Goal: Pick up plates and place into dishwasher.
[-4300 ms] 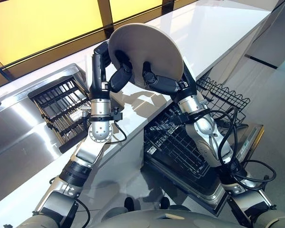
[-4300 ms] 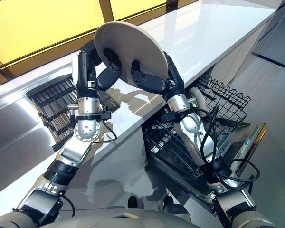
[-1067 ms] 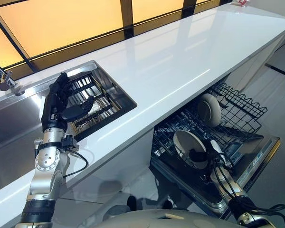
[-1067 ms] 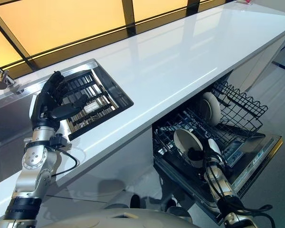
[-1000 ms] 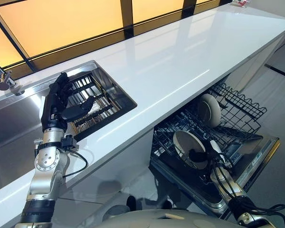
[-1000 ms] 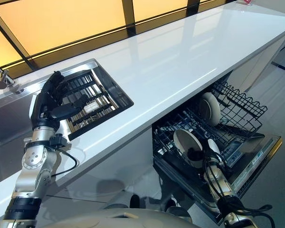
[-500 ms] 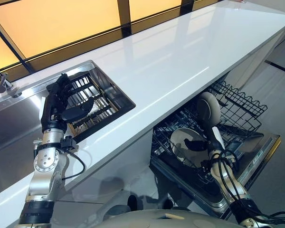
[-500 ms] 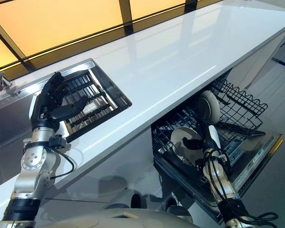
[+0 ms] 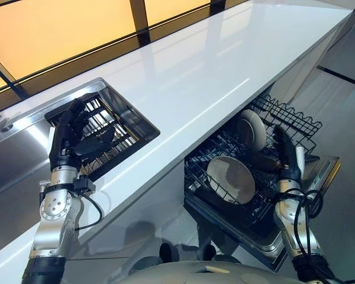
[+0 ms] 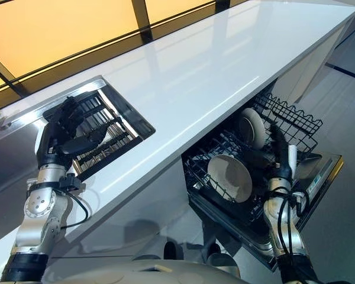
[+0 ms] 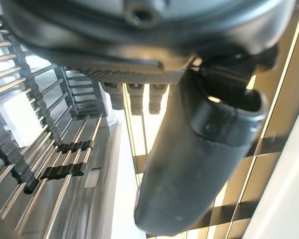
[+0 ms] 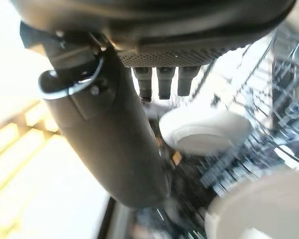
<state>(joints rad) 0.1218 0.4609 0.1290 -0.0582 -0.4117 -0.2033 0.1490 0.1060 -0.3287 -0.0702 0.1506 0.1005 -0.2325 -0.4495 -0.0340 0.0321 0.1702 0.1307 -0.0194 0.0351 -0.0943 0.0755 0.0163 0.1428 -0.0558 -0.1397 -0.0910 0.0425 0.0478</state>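
The long white bench runs across the scene, glossy and bare along its top, with a steel sink set into its left end. A dark slatted drying rack sits in the sink's recess. Below the bench's right part, the dishwasher stands open, its black wire basket pulled out.

Two plates stand in that basket. The larger plate is round, pale beige and matte, with a plain rim and no pattern; it leans on edge among the wire tines near the front of the basket. The smaller plate is the same pale colour, standing upright further back, well apart from the first. No readable writing shows on either plate.

The right robot hand hangs over the basket just beside the larger plate, apart from it, its fingers straight and holding nothing. The left robot hand hovers over the drying rack at the sink, fingers loosely spread and relaxed, thumb out, with nothing in its grasp.
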